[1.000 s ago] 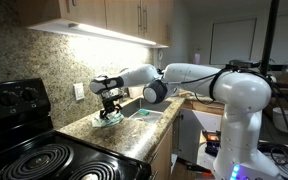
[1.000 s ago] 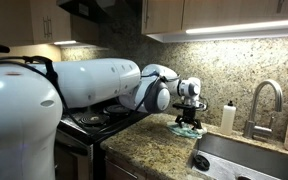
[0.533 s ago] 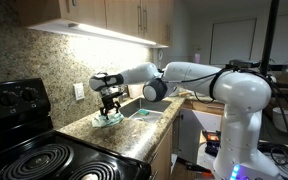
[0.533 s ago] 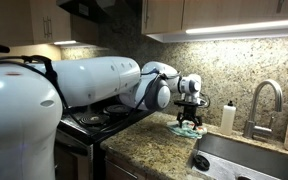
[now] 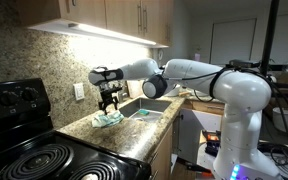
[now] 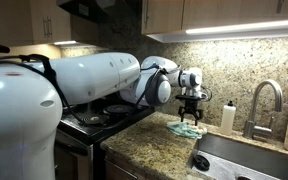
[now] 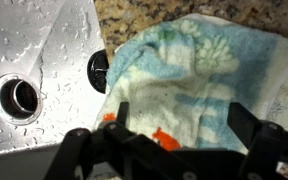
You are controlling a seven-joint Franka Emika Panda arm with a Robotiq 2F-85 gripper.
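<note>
A crumpled cloth, white with pale blue and green print, lies on the granite counter in both exterior views [image 5: 108,119] [image 6: 187,129]. It fills about half of the wrist view [image 7: 194,80]. My gripper [image 5: 109,103] [image 6: 191,108] hangs straight above the cloth, a little clear of it, pointing down. In the wrist view the two dark fingers [image 7: 182,115] stand wide apart over the cloth with nothing between them. The gripper is open and empty.
A steel sink [image 7: 44,60] with its drain [image 7: 19,97] lies beside the cloth and also shows in an exterior view [image 6: 244,160]. A faucet [image 6: 264,100] and a white bottle [image 6: 227,118] stand by it. A black stove [image 5: 34,160] sits on the cloth's other side.
The gripper has risen from down at the cloth to a short way above it. The cloth stays on the counter.
</note>
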